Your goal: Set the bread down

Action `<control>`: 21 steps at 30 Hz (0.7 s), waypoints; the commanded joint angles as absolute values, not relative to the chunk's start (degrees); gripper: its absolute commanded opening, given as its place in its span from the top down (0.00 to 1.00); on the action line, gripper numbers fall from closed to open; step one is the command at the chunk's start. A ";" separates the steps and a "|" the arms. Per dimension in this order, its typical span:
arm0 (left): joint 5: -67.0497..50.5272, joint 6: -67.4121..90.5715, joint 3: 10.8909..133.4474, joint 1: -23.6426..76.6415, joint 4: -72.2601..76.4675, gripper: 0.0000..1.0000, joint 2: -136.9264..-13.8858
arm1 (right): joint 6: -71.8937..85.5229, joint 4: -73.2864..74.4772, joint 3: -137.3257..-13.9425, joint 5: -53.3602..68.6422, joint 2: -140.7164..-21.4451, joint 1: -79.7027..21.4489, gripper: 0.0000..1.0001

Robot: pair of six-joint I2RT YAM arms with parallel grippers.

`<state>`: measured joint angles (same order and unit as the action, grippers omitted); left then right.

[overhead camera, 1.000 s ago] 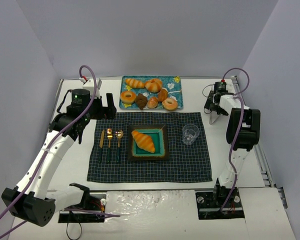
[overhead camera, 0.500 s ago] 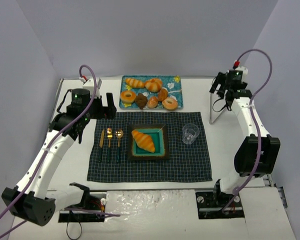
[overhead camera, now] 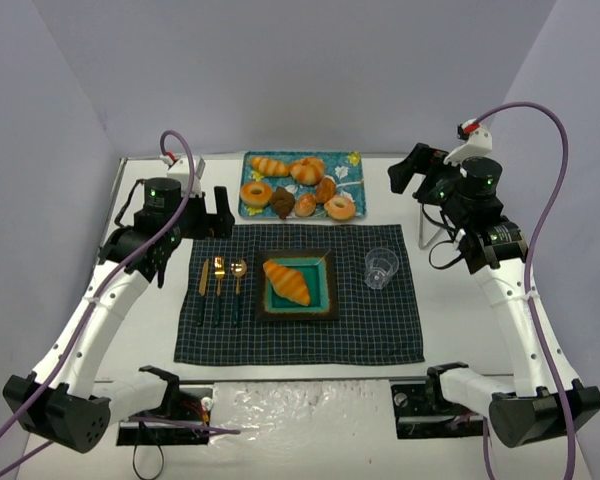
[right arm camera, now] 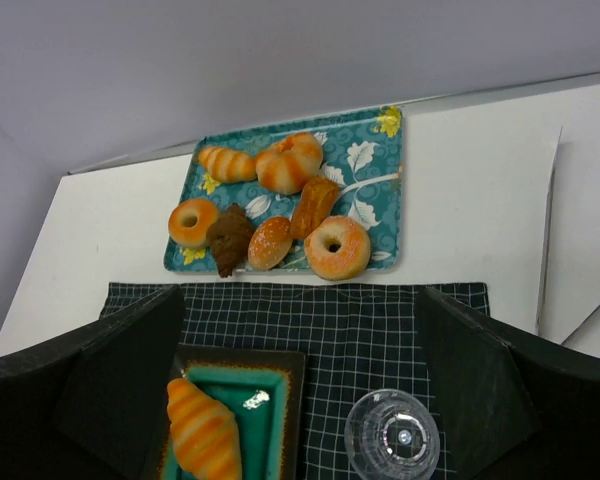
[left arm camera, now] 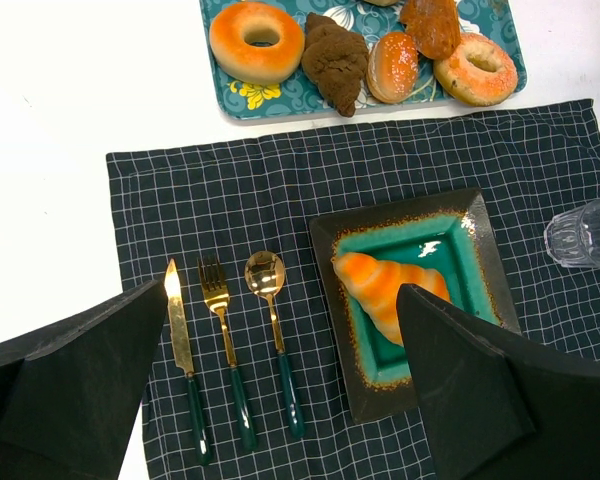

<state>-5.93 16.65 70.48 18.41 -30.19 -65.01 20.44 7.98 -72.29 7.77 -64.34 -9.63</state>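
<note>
The bread [overhead camera: 286, 281], a ridged golden-orange roll, lies diagonally on the teal square plate [overhead camera: 325, 300] in the middle of the dark checked mat. Nothing is touching it. My left gripper [overhead camera: 220, 212] hovers over the mat's back left corner, open and empty. Its wrist view shows the bread [left arm camera: 385, 288] beside the right finger [left arm camera: 500, 390]. My right gripper [overhead camera: 412, 172] hangs high at the back right, open and empty. From there the bread [right arm camera: 202, 430] and plate [right arm camera: 280, 400] sit low left.
A patterned teal tray [overhead camera: 352, 170] of doughnuts and small pastries stands behind the mat. A clear glass [overhead camera: 381, 268] is right of the plate. A gold knife, fork and spoon [overhead camera: 219, 280] lie left of it. A thin wire stand [overhead camera: 430, 235] is at the right.
The right arm has unfolded from the back right corner and swung its gripper left toward the tray, jaws widening. The left arm and the bread have not moved.
</note>
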 commanded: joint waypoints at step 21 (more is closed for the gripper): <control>-5.89 16.44 71.02 18.75 -26.19 0.03 -63.42 | 22.41 5.36 -68.99 12.78 -60.06 -12.13 0.03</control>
